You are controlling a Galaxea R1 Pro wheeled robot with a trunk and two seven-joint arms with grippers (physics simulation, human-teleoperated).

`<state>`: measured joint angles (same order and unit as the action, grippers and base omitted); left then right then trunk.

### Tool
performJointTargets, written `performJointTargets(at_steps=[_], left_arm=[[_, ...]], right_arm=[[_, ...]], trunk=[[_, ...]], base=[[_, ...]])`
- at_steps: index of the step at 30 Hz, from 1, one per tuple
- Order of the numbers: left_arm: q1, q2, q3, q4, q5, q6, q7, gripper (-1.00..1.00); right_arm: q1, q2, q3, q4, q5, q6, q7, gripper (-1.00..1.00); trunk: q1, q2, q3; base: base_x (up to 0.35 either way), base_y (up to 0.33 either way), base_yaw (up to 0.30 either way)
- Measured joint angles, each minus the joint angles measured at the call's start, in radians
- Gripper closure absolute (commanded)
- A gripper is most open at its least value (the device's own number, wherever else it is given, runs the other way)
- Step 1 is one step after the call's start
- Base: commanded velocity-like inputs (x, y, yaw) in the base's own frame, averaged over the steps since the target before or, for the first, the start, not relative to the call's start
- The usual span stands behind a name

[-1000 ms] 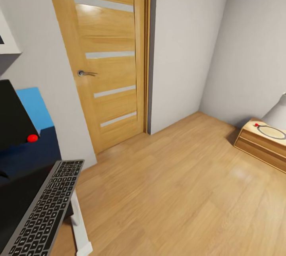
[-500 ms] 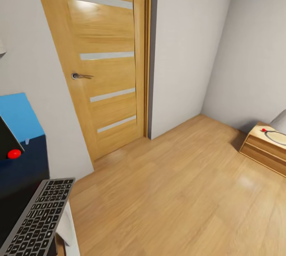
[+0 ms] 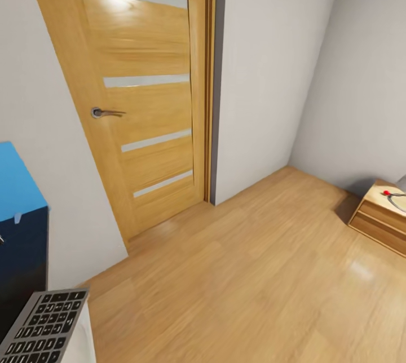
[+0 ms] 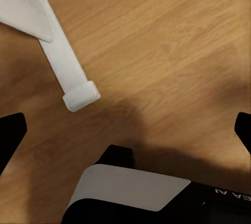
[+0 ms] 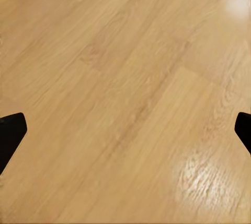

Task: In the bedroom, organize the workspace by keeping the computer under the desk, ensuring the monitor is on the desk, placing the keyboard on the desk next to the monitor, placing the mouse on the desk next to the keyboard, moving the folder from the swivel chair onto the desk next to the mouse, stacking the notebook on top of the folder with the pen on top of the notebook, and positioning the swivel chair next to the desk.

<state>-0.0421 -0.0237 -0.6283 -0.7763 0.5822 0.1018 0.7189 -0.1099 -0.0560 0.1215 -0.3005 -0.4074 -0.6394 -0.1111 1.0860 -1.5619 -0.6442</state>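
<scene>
- Your left gripper points down at the floor; its two black fingertips sit at opposite edges of the left wrist view, spread wide with nothing between them.
- Your right gripper also faces straight down over the bare floor, its fingertips likewise far apart and holding nothing.
- The keyboard lies at the lower left corner of your head view: slim grey frame, black keys, cut off by the picture's edge.
- The desk is just behind it, with a dark end face and a bright blue back panel rising against the pale grey wall.
- A white strut with a capped end lies across the floor under the left gripper, beside a black and white body; what they belong to you cannot tell.
- Ahead stands a closed wooden door with pale strips and a lever handle.
- At the far right sits a low wooden nightstand, well apart from the desk.
</scene>
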Motion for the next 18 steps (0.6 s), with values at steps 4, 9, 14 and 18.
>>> performJointTargets(at_steps=[4, 9, 14, 18], left_arm=[[0.000, 0.000, 0.000, 0.000, 0.000, 0.000, 0.000, -1.00], [0.000, 0.000, 0.000, 0.000, 0.000, 0.000, -0.001, -1.00], [0.000, 0.000, 0.000, 0.001, 0.000, 0.000, -0.001, -1.00], [0.000, -0.011, 0.002, 0.045, 0.001, 0.000, -0.008, -1.00]], right_arm=[[0.000, 0.000, 0.000, 0.000, 0.000, 0.000, 0.000, -1.00], [0.000, 0.000, -0.001, 0.001, 0.000, 0.000, 0.000, -1.00], [0.000, 0.001, -0.001, 0.001, 0.000, 0.000, -0.001, -1.00], [0.000, 0.002, -0.001, 0.002, 0.000, -0.002, -0.002, -1.00]], trunk=[[0.000, 0.000, 0.000], [0.000, 0.000, 0.000], [0.000, 0.000, 0.000], [0.000, 0.000, 0.000]], base=[[0.323, -0.047, 0.000], [0.321, -0.132, 0.000], [0.303, -0.186, 0.055], [0.276, -0.216, 0.258]])
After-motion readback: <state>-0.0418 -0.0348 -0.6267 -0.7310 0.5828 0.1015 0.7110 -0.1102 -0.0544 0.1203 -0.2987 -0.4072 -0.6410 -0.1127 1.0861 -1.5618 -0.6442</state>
